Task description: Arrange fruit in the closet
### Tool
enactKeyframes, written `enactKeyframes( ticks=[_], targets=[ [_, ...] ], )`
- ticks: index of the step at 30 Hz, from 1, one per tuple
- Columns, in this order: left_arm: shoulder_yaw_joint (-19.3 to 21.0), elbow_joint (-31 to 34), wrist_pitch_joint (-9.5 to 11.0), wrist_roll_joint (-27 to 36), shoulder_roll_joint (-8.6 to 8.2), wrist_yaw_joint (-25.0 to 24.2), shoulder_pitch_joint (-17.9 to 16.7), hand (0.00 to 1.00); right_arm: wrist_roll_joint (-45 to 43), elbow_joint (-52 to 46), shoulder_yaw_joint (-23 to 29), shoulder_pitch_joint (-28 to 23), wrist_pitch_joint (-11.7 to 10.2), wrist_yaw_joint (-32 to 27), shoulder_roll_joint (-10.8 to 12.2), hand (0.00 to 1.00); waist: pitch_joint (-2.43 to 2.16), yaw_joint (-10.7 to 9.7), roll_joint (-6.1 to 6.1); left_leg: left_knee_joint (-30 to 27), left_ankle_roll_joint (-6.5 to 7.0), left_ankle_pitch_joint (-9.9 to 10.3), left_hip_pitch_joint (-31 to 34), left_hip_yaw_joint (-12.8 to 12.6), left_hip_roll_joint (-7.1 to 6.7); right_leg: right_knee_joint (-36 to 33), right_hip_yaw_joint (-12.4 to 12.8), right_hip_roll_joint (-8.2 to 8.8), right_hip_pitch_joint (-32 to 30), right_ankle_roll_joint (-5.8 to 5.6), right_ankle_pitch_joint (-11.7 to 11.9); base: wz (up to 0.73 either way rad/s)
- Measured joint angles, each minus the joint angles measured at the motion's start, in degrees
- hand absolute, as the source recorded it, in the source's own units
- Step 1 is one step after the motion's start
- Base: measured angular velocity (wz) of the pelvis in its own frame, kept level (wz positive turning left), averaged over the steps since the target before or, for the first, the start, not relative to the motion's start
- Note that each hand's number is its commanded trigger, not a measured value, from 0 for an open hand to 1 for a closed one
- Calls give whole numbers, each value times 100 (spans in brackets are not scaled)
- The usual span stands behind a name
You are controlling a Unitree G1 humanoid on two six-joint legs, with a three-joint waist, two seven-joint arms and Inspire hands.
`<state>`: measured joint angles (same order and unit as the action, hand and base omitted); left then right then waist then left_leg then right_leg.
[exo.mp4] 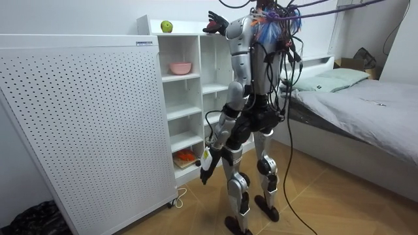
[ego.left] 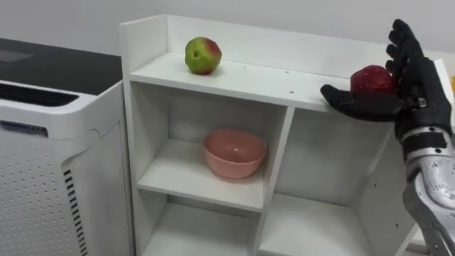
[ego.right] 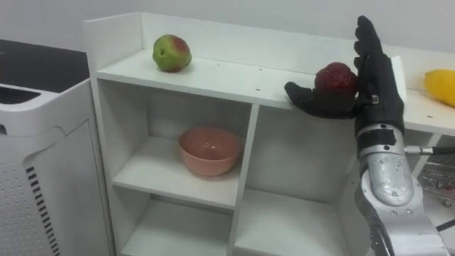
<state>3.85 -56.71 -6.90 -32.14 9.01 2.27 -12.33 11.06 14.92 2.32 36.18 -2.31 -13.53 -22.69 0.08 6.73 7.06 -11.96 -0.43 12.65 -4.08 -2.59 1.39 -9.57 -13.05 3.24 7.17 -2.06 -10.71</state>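
a red apple [ego.right: 336,77] is about to be grasped toward the right of the closet [ego.right: 213,75] top shelf, cradled by the open right robot hand [ego.right: 373,92], fingers straight, thumb beneath; judged next, a gentle closing of the fingers is called for.

Just left of the closet [ego.left: 263,80], a perforated cabinet [ego.left: 50,171]. On the closet's top board, toward the left end, an apple [ego.left: 202,55]; toward the right, well apart from it, a round fruit [ego.left: 372,80], with the right hand [ego.left: 421,89] against it, thumb before it and palm on its right. Farther right, beyond the hand, another fruit [ego.right: 441,87]. In the upper left compartment, below the apple, a bowl [ego.left: 234,153]. On the room view's right, behind the robot standing at the closet, a bed [exo.mp4: 353,98].
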Motion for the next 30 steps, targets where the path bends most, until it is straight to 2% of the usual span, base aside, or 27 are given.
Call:
enactKeyframes(
  ticks=[4,8,13,22,27,30],
  targets=[
    [-2,6,-18,-1,38,-97,44,0,182,316,0,217,44,51,-66,0,5,-5,13,-104,-1,1,109,26,1,-2,-26,0,-45,23,14,2],
    [-2,8,-27,-1,122,-162,48,0,228,318,0,217,67,50,-131,0,9,-8,7,-159,-3,2,181,85,1,-9,-114,1,-58,33,20,7],
    [-4,52,-27,-1,126,-182,48,0,243,318,0,225,75,56,-222,0,7,-5,10,-169,-3,2,243,104,0,-9,-130,1,-85,33,20,2],
    [-5,92,-34,-6,125,-181,75,0,250,322,0,287,103,66,-226,0,6,-8,13,-168,-3,2,247,103,0,-10,-130,1,-115,33,20,0],
    [-4,206,-153,-9,118,-175,21,0,242,465,2,372,171,265,-266,0,2,-17,18,-170,-4,0,236,102,0,-19,-121,2,-106,33,20,0],
    [-5,213,-235,-7,117,-168,10,0,249,592,-28,447,247,436,-365,0,-1,-15,22,-170,-5,-1,236,102,0,-19,-114,2,-106,33,20,0]
  ],
)
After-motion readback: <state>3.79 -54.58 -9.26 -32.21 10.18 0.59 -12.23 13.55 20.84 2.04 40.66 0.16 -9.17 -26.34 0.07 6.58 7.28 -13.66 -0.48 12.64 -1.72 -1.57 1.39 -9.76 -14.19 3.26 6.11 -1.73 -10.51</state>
